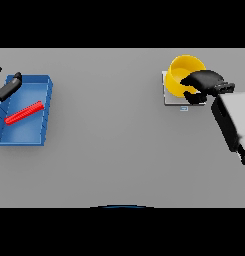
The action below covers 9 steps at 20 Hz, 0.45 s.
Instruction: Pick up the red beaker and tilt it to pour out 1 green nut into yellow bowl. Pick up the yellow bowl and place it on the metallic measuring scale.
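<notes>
The yellow bowl [181, 67] rests on the metallic measuring scale [168, 99] at the far right of the table. My right hand [206, 82] covers the bowl's near right rim, with its fingers curled over the edge and pinching it. The red beaker [24, 113] lies on its side inside a blue tray [44, 85] at the far left. At the tray's far left corner my left hand [8, 87] shows with its fingers straight, holding nothing. No green nut can be seen; the hand hides part of the bowl's inside.
The scale's small display [184, 108] faces me at its front edge. My right forearm [231, 117] slants in from the right side. Grey tabletop [109, 125] lies between the tray and the scale.
</notes>
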{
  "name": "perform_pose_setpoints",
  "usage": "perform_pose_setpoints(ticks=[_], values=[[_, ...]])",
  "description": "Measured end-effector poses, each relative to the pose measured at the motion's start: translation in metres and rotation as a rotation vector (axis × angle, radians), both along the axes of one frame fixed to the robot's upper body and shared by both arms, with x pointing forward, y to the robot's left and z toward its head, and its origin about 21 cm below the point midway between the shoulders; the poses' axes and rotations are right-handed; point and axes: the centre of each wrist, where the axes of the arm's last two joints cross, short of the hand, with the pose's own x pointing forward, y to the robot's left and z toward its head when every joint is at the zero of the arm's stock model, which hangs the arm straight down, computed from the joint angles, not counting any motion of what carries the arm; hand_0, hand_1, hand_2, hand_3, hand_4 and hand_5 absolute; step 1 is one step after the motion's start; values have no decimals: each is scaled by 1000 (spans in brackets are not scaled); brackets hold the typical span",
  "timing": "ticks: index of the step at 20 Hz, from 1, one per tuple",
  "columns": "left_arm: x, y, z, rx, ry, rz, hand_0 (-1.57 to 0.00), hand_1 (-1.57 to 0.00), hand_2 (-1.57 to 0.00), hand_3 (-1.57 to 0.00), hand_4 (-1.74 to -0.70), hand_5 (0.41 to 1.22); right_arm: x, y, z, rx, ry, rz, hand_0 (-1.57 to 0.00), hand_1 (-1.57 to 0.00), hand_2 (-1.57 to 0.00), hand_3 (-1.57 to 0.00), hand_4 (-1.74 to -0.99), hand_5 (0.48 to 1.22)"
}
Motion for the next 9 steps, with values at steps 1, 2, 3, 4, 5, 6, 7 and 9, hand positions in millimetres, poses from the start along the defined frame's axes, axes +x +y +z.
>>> perform_pose_setpoints(ticks=[1, 2, 3, 4, 5, 6, 7, 9], values=[[1, -1, 3, -5, -6, 0, 1, 1, 1, 1, -724, 708, 0, -1, -1, -15, 0, 10, -236, -380, -519, -525, -1501, 877], [-2, 0, 0, 3, 2, 2, 1, 1, 1, 1, -723, 705, 0, -3, 1, -27, -2, 20, -188, -304, -446, -490, -1485, 859], [-1, -1, 0, -1, 4, -4, 1, 1, 1, 1, -722, 703, 0, -4, 1, -31, -1, 41, -150, -243, -375, -449, -1469, 842], [-1, -3, 1, -3, -7, -9, 1, 1, 1, 1, -722, 700, -1, -4, 0, -38, 2, 47, -120, -194, -311, -411, -1456, 827], [2, -3, 4, -1, -5, -1, 1, 1, 1, 1, -722, 699, 0, -2, -1, -41, 6, 43, -96, -155, -251, -378, -1442, 814], [-1, 1, 2, -4, -9, -4, 1, 1, 1, 1, -722, 697, 2, -3, 2, -44, 11, 39, -77, -124, -202, -352, -1431, 799], [-2, 1, 2, -7, -10, -5, 1, 1, 1, 1, -719, 696, 2, -4, 1, -49, 19, 24, -61, -99, -161, -323, -1422, 785], [-1, -4, 1, -8, 1, -10, 1, 1, 1, 1, -720, 693, 1, -1, 1, -41, 26, 12, -39, -63, -103, -272, -1410, 759]])
